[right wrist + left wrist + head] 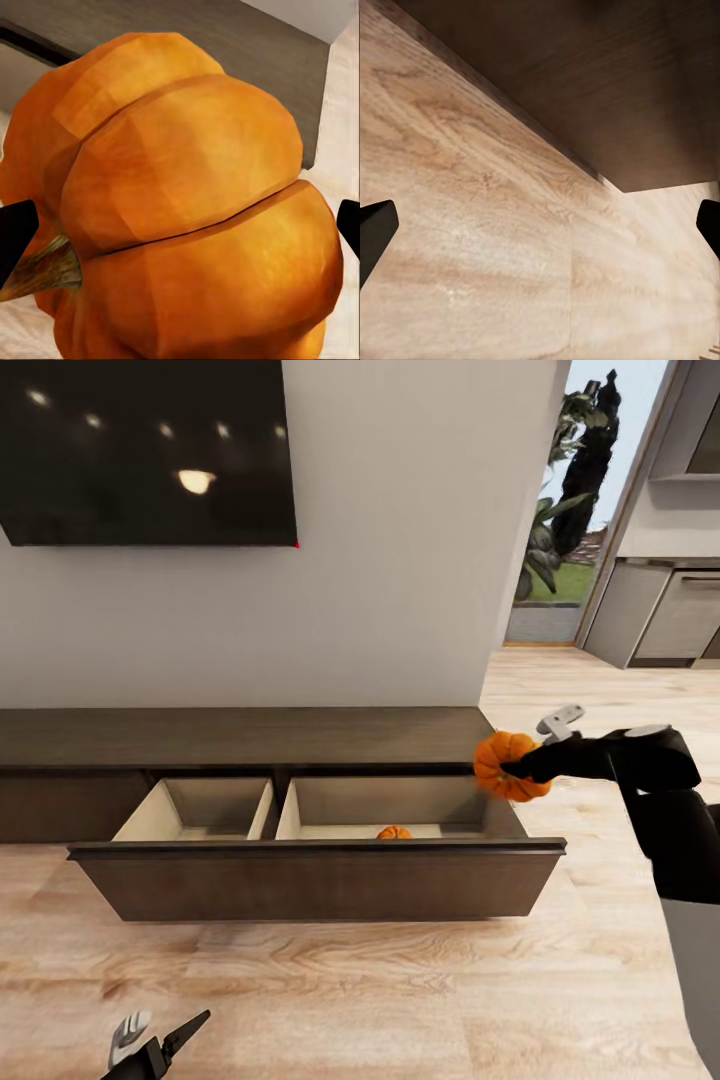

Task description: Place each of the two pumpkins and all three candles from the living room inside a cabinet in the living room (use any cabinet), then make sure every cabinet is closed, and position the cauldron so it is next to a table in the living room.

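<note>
Orange pumpkin [510,765] clamped in the right gripper [515,768] over the cabinet's [320,880] open drawer; left gripper [155,1040] spread, empty.

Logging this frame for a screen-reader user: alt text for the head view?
The right gripper holds an orange pumpkin above the right end of the open drawer of a long dark wooden cabinet; a second pumpkin lies inside. A dark TV hangs above, and the left gripper hangs open over the wood floor.
</note>
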